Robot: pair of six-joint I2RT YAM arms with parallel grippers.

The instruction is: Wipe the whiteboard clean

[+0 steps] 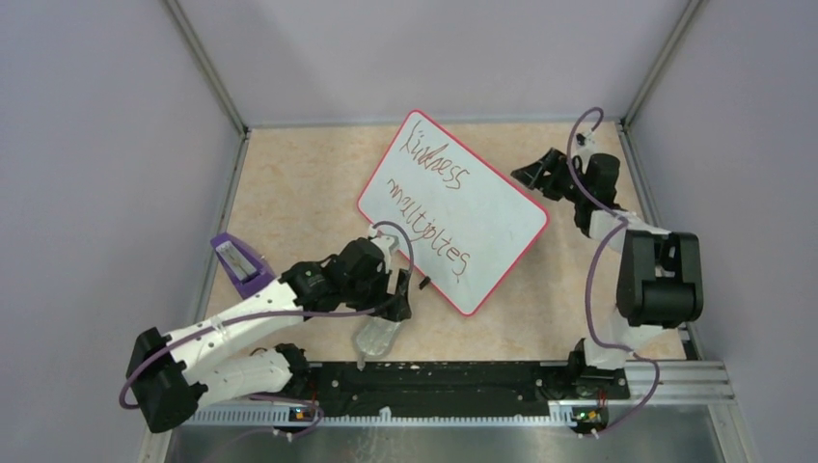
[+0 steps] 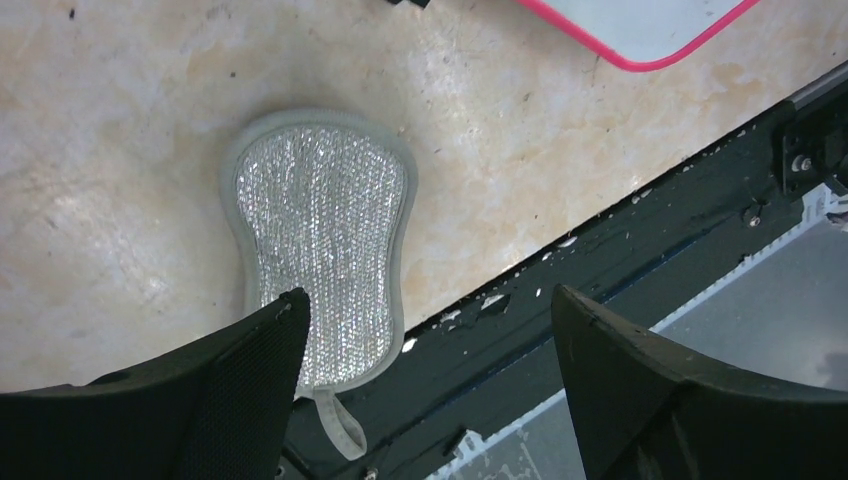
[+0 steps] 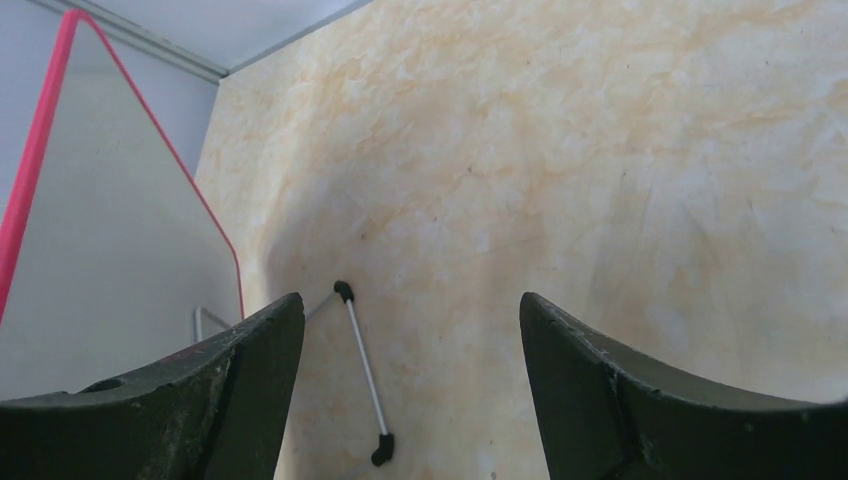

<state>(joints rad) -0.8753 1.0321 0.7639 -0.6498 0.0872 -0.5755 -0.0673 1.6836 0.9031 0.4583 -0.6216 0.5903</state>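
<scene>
The whiteboard (image 1: 453, 207) sits mid-table, propped at a tilt, with a pink rim and red-brown handwriting on its face. A grey glittery wiping pad (image 1: 376, 338) lies flat near the front rail, just left of the board's near corner. My left gripper (image 1: 403, 301) hovers above the pad, open and empty. In the left wrist view the pad (image 2: 320, 230) lies under the left finger of the gripper (image 2: 425, 300), with the board's corner (image 2: 640, 25) at the top. My right gripper (image 1: 526, 176) is open and empty beside the board's far right edge. The right wrist view shows the gripper (image 3: 410, 300), the board (image 3: 100, 250) and its wire stand (image 3: 362, 370).
A purple block (image 1: 236, 262) lies at the left side of the table. The black base rail (image 2: 620, 260) runs along the near edge, right in front of the pad. Grey walls enclose the table on three sides.
</scene>
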